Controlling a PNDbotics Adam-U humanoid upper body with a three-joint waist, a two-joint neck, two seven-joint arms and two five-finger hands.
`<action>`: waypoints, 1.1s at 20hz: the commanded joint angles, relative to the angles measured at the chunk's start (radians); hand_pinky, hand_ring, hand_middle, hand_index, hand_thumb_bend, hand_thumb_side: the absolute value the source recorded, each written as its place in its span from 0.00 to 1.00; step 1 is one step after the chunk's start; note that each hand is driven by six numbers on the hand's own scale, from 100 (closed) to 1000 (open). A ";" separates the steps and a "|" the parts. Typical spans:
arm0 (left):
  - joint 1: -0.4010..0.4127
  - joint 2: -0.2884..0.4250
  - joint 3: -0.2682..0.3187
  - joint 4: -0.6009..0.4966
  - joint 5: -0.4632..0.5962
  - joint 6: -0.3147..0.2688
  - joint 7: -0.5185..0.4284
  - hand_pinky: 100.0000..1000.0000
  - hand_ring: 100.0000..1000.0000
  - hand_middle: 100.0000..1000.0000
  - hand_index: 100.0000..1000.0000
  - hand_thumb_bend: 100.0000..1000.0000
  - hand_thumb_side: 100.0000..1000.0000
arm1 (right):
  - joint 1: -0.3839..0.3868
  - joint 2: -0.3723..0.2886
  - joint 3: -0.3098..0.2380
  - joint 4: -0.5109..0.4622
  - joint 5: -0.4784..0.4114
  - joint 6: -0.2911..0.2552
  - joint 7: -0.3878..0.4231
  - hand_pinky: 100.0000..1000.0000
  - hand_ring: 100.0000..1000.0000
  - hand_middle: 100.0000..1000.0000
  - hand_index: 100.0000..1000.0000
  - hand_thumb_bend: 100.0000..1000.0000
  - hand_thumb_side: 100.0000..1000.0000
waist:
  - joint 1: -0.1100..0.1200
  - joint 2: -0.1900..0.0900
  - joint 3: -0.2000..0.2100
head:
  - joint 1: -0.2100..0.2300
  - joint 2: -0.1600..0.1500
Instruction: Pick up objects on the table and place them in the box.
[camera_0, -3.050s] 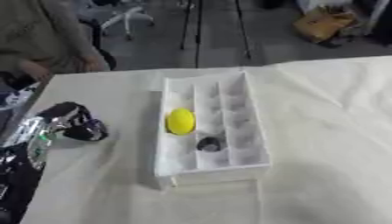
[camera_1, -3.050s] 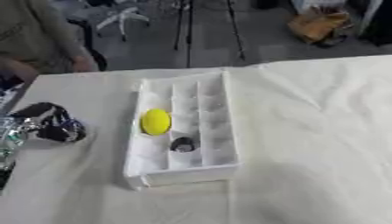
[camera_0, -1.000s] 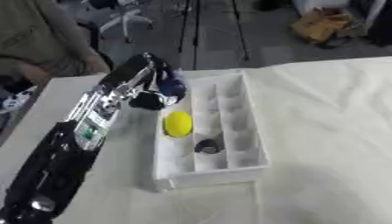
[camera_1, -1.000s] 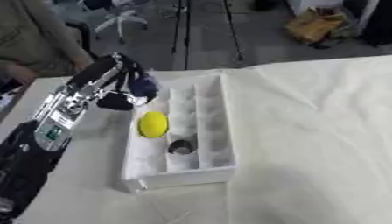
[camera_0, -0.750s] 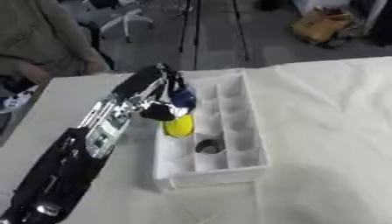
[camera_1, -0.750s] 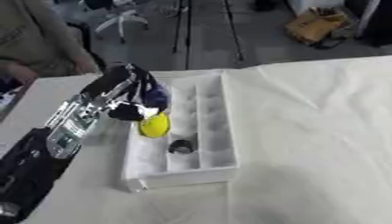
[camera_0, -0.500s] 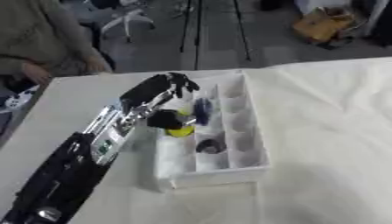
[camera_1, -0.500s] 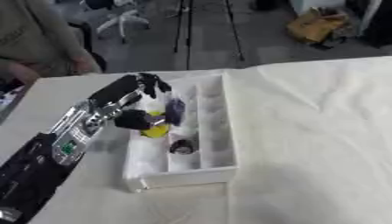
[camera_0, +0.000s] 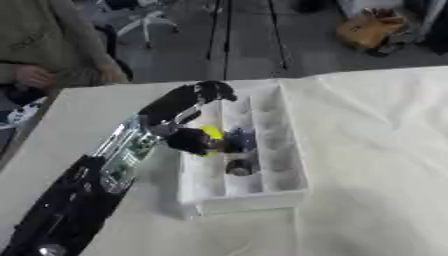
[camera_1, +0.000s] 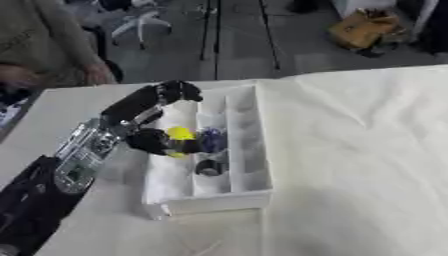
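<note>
Left hand (camera_0: 179, 117) over the white box (camera_0: 284, 165), beside a yellow ball (camera_0: 212, 133) and dark object (camera_0: 241, 167).

Nothing legible is showing anywhere. The green panel (camera_0: 131, 150) on the left arm, just beside the white box (camera_0: 282, 170), is carrying small pale marks, but they are blurring into specks and no letter or number is coming through. The box itself, the worktop (camera_0: 376, 150) around it and the things inside the box are bearing no readable label, brand or sign.
</note>
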 joint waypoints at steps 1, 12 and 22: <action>0.025 -0.004 0.077 -0.115 0.093 0.032 0.080 0.71 0.73 0.79 0.80 0.72 1.00 | -0.005 -0.023 -0.011 -0.025 -0.002 -0.001 0.000 0.63 0.51 0.63 0.85 0.25 0.61 | -0.003 -0.020 0.005 | -0.008 -0.011; 0.231 -0.075 0.388 -0.232 0.439 0.140 0.462 0.67 0.71 0.77 0.79 0.51 1.00 | 0.005 -0.021 -0.017 -0.025 0.003 0.002 -0.007 0.63 0.51 0.63 0.85 0.24 0.61 | -0.007 -0.022 0.043 | -0.037 -0.011; 0.287 -0.117 0.440 -0.178 0.540 0.098 0.455 0.65 0.69 0.76 0.80 0.46 0.99 | 0.002 -0.022 -0.015 -0.025 0.006 -0.002 -0.005 0.64 0.51 0.63 0.85 0.24 0.61 | -0.009 -0.014 0.041 | -0.043 -0.006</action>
